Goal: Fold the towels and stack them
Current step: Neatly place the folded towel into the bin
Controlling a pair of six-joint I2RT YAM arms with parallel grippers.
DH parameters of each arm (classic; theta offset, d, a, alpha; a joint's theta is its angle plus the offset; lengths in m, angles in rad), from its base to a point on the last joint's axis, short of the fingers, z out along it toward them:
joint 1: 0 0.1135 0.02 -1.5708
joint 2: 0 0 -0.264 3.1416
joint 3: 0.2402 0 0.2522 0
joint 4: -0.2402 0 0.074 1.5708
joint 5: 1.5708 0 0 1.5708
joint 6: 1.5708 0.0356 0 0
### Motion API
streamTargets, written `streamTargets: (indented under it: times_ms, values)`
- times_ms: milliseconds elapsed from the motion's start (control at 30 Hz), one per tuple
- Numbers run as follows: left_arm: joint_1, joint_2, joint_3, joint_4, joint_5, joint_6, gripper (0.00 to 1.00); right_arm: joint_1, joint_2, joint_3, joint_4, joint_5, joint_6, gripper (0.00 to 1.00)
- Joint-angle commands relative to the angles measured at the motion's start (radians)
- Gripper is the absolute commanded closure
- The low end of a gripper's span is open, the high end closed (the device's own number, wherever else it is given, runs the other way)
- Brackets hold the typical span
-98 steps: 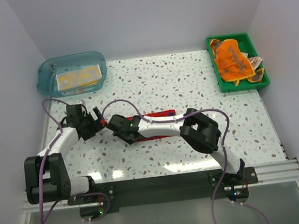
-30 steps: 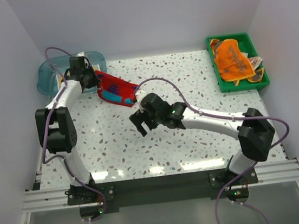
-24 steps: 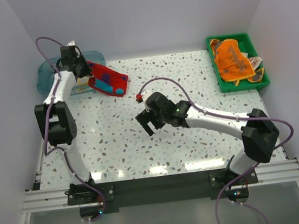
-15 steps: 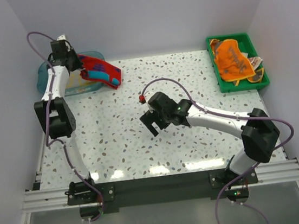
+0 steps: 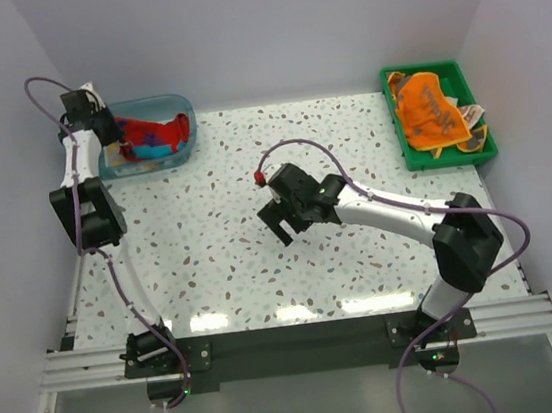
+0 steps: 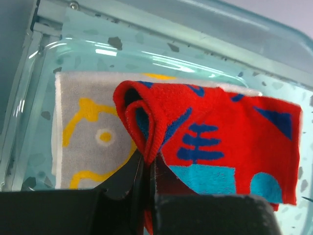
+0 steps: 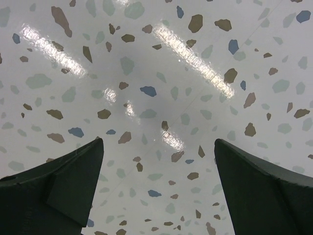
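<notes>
Pinching the red towel by its rolled edge, left gripper hangs over the tub; right gripper spread above table.

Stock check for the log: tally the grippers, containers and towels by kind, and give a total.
Grippers: 2 (left gripper, right gripper)
Containers: 2 (blue tub, green tray)
Towels: 3 told apart (red towel, cream towel, orange towel); the cloth under the orange one cannot be counted
Total: 7
</notes>
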Motion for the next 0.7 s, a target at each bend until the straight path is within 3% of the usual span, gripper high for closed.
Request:
streamTargets:
  times_ms: [0, 500, 567, 667]
  values:
    - [0.019, 0.027, 0.059, -0.01, 0.032, 0.07, 1.0, -0.003, 0.03, 0.068, -0.048, 0.014, -0.013, 0.02]
    - [0.059, 0.01, 0.071, -0.007, -0.057, 0.076, 1.0, -0.006, 0.082, 0.13, -0.077, 0.046, -0.006, 0.02]
    - [0.059, 0.011, 0.069, 0.003, -0.063, 0.076, 0.92, -0.007, 0.084, 0.127, -0.077, 0.047, -0.005, 0.02]
    - [0.06, 0.013, 0.052, 0.009, -0.097, 0.081, 0.69, -0.007, 0.073, 0.115, -0.072, 0.061, 0.001, 0.02]
